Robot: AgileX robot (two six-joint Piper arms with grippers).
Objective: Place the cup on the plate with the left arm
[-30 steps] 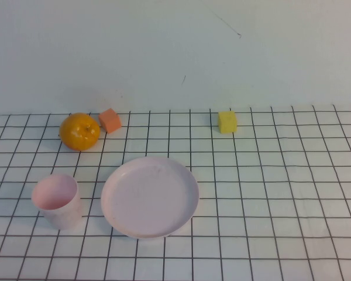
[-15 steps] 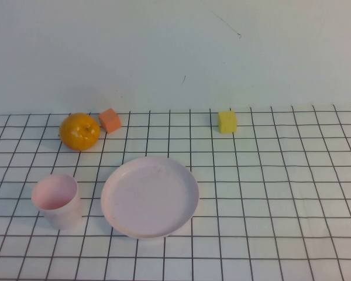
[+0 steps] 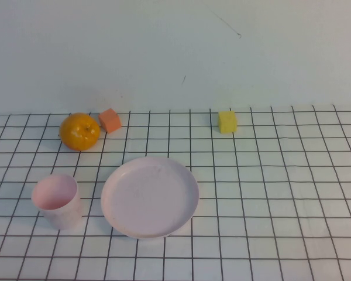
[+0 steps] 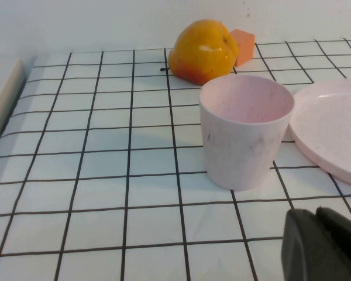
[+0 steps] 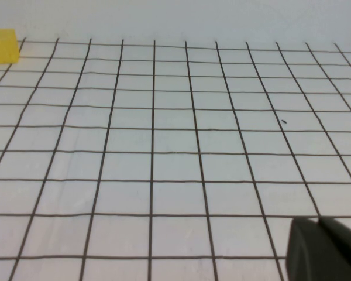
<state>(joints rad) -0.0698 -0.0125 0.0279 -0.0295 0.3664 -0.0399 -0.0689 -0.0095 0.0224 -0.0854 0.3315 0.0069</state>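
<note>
The pale pink cup stands upright on the gridded cloth at the front left, just left of the pale pink plate. Neither arm shows in the high view. In the left wrist view the cup stands ahead with the plate's rim beside it. My left gripper is shut and empty, short of the cup and apart from it. My right gripper is shut and empty over bare cloth on the right side.
An orange fruit and a small orange block sit behind the cup near the wall. A yellow block sits at the back, right of centre. A raised table edge runs along the left in the left wrist view.
</note>
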